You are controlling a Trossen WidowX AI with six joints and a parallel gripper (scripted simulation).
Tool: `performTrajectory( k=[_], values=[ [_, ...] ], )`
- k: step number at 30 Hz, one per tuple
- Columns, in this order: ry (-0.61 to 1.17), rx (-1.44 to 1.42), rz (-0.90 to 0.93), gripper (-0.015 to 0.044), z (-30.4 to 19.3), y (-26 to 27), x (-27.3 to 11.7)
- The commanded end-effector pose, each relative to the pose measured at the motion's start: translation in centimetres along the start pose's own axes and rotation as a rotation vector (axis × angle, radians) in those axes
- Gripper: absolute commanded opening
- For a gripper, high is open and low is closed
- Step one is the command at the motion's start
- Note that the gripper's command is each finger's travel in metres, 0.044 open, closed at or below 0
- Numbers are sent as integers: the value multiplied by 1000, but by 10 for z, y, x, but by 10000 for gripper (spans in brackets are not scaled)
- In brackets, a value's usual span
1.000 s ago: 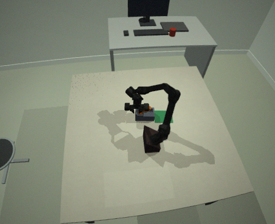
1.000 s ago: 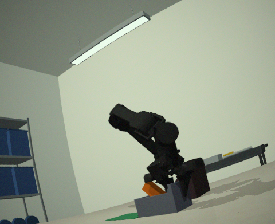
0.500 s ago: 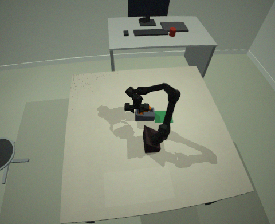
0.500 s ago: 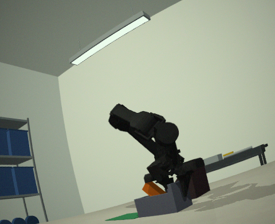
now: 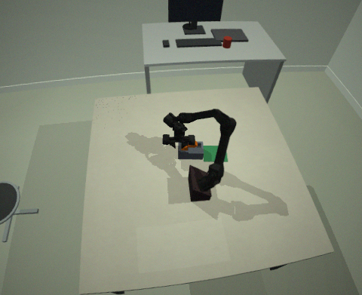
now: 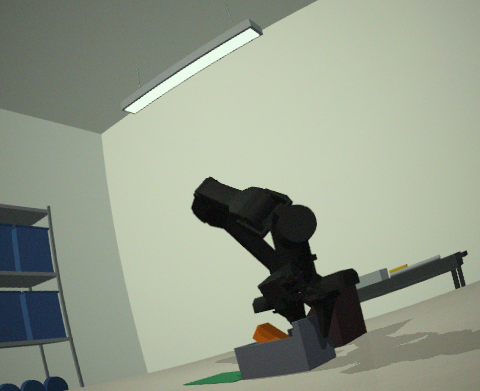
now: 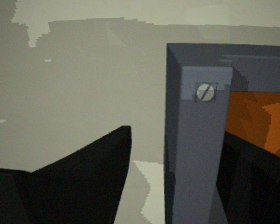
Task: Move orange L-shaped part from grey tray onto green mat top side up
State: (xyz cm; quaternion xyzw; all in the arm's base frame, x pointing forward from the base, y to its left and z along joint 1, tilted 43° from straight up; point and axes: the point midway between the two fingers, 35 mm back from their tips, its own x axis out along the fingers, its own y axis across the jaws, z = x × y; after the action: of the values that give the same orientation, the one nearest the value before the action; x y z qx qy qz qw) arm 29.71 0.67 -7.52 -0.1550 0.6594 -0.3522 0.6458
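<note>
The orange part [image 6: 269, 332] lies tipped in the grey tray [image 6: 279, 357]: in the exterior view one end stands up above the tray's rim while the other is pushed down into the pocket. The pincer [image 6: 324, 334] is at the pressed end of the tray, partly open and gripping nothing, one finger [image 7: 81, 191] hanging outside the tray wall and the other over the pocket. To finish this press well, hold steady downward pressure on the L end rather than sliding sideways, so the raised end does not drop back, then release gently and move across the tray to pinch it. The green mat [image 6: 214, 378] lies on the counter, just beside the tray.
</note>
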Motion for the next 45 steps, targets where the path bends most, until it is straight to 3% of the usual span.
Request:
performTrajectory(
  k=[1, 10, 40, 44, 45],
  values=[
    [5, -1, -2, 180, -1, 3, -5],
    [7, -2, 0, 180, -1, -8, -99],
    [-6, -3, 7, 180, 2, -6, -95],
    [-5, -142, 6, 280, 3, -13, -95],
    [-5, -209, 6, 280, 4, -16, -96]
  ],
)
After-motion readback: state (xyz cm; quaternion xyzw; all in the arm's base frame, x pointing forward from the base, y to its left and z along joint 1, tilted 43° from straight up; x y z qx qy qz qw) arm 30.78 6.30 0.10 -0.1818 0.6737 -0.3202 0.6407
